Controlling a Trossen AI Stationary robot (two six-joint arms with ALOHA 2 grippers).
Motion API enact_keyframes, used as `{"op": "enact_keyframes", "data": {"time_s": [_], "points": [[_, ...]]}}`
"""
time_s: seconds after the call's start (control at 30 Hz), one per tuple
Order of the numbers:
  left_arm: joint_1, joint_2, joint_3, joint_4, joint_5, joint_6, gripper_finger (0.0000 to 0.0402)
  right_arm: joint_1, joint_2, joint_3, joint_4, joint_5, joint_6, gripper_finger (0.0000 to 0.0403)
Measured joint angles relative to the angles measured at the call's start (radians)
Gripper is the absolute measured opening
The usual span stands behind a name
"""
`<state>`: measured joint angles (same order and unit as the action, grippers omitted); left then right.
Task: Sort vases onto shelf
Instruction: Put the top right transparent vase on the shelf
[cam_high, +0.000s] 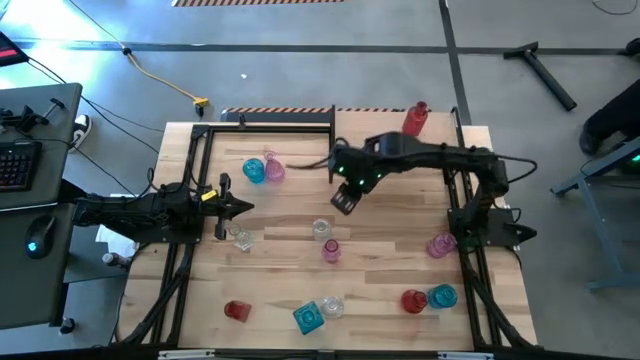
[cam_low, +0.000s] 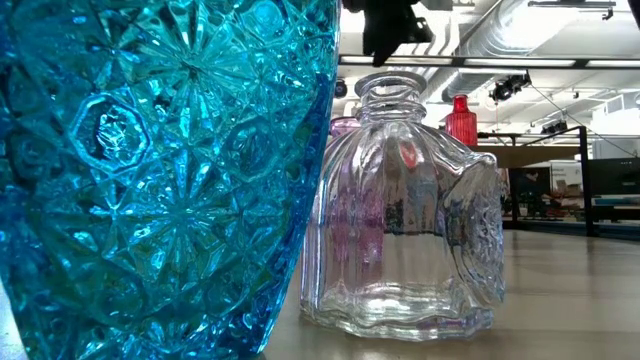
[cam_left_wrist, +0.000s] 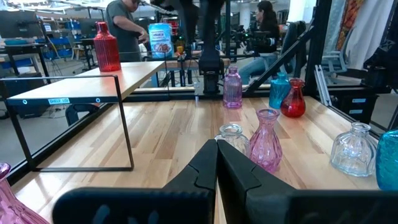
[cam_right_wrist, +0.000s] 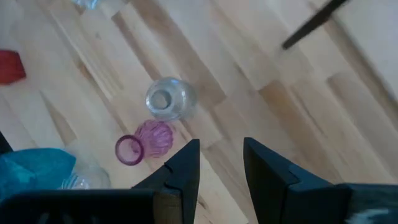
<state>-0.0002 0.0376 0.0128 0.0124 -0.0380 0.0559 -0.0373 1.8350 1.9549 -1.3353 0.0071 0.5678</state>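
The clear vase (cam_right_wrist: 169, 98) stands upright on the table, mouth up, just below and ahead of the right gripper (cam_right_wrist: 221, 163), whose fingers are spread and empty; a pink vase (cam_right_wrist: 144, 142) stands beside it. The right arm is nearer; the left gripper (cam_left_wrist: 216, 163), pressed together, waits well apart.

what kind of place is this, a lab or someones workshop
Most likely a robotics lab or open workspace. A polished concrete floor surrounds the wooden table, exposed ducts run overhead, and people work at benches behind.
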Motion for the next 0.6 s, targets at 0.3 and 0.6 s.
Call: {"op": "enact_keyframes", "data": {"time_s": [0.3,0.6], "points": [[0.000,0.000,0.000,0.000,0.000,0.000,0.0001,0.077,0.107,0.000,0.061,0.000,-0.011,0.0103],[0.000,0.000,0.000,0.000,0.000,0.000,0.0001,0.099,0.170,0.000,0.115,-0.008,-0.027,0.0103]]}}
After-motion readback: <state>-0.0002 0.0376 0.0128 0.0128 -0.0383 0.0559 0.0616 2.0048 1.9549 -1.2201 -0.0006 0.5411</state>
